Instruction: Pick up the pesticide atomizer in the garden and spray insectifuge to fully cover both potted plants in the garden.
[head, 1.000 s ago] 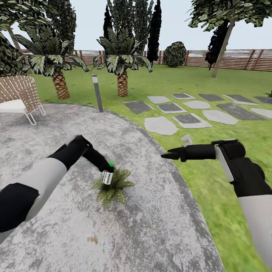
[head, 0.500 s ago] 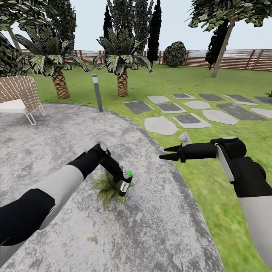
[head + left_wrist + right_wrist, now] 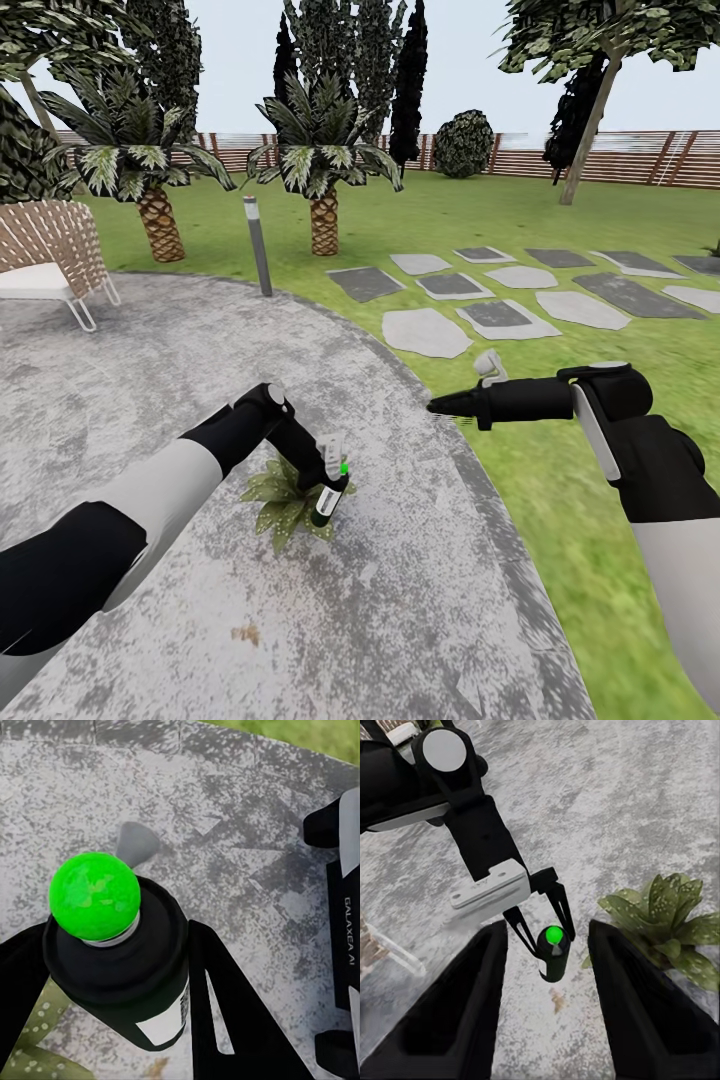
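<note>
Two black fingers (image 3: 240,1020) of the left gripper (image 3: 328,487) clamp the pesticide atomizer (image 3: 326,502), its green top up, just right of a potted plant (image 3: 285,498) on the grey patio (image 3: 420,600). To the right, the right gripper (image 3: 440,404) hangs over the patio's edge, fingers parted in its own wrist view. Stepping stones (image 3: 500,300) and palms (image 3: 322,170) lie farther off.

Over the last second the left end effector (image 3: 328,489) swings with the pesticide atomizer (image 3: 329,497) from above the middle of the potted plant (image 3: 290,500) to its right edge, lower and tilted. The right end effector (image 3: 437,405), parted half a second ago, still has its fingers apart.
</note>
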You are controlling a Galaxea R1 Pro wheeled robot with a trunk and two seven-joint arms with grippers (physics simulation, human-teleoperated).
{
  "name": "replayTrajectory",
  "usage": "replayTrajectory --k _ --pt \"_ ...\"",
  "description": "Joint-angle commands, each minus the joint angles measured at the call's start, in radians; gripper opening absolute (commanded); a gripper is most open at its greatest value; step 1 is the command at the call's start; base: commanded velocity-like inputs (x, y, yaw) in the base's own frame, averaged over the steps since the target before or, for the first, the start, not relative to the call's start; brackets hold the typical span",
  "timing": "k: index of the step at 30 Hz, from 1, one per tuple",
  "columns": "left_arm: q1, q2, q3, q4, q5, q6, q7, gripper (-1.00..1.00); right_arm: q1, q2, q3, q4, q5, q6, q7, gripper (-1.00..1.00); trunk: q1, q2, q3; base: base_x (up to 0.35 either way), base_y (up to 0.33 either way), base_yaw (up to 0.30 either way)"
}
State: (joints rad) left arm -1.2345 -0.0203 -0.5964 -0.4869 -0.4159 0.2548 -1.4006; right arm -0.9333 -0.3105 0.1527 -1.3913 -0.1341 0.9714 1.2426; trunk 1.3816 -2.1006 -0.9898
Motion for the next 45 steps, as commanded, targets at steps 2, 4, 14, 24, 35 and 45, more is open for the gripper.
replayTrajectory --k 2,4,14,24,35,45 --pt "-0.001 -0.001 0.0 -0.001 -0.003 0.011 -0.004 -1.0 0.0 -0.001 0.002 0.0 -0.005 0.007 -0.002 -1.0 0.0 0.0 -0.001 0.0 0.0 0.0" --pt "0.0 -0.001 0.0 -0.001 -0.003 0.011 -0.003 -1.0 0.0 -0.001 0.002 0.0 -0.005 0.006 -0.002 -1.0 0.0 0.0 -0.001 0.0 0.0 0.0" --pt "0.004 0.0 0.003 -0.001 0.0 0.008 -0.006 -1.0 -0.001 -0.002 0.134 0.0 -0.006 -0.005 -0.002 -1.0 0.0 0.0 -0.001 0.0 0.0 0.0" --pt "0.004 0.002 0.009 -0.001 0.001 -0.023 -0.037 -1.0 -0.001 -0.003 0.157 0.0 -0.005 -0.027 -0.002 -1.0 0.0 0.0 -0.001 0.0 0.0 0.0" --pt "0.01 0.003 0.024 -0.044 0.003 -0.066 -0.058 -1.0 0.0 -0.004 0.158 0.001 0.004 -0.029 -0.002 -1.0 0.0 0.0 -0.001 0.0 0.0 0.0" --pt "0.012 0.002 0.097 -0.055 0.005 -0.074 -0.058 -1.0 0.0 -0.004 0.159 0.003 0.005 -0.061 -0.003 -1.0 0.0 0.0 -0.001 0.0 0.0 0.0"
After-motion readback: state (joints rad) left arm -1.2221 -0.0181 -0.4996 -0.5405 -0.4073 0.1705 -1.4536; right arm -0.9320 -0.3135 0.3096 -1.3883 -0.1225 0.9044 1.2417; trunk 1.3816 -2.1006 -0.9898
